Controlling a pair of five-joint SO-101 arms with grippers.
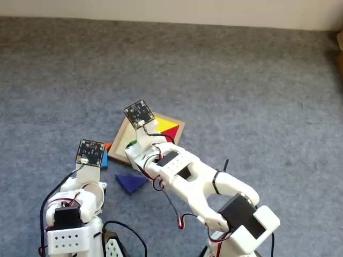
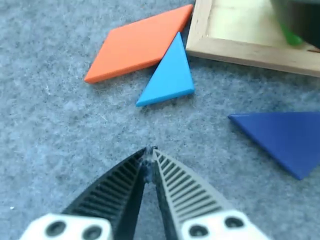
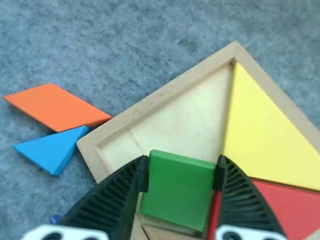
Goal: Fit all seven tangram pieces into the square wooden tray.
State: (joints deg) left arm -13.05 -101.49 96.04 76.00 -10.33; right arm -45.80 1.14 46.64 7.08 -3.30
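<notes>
The square wooden tray holds a yellow triangle and a red piece. My right gripper is shut on a green square, held just over the tray's bare floor beside the yellow triangle. On the carpet outside the tray lie an orange parallelogram, a light blue triangle touching it, and a dark blue triangle. My left gripper is shut and holds nothing, low over the carpet a short way from the light blue triangle. In the high view the dark blue triangle lies between the two arms.
Grey carpet covers the whole table around the tray. The right arm stretches from the front right across to the tray, covering part of it. Open carpet lies to the left, right and behind.
</notes>
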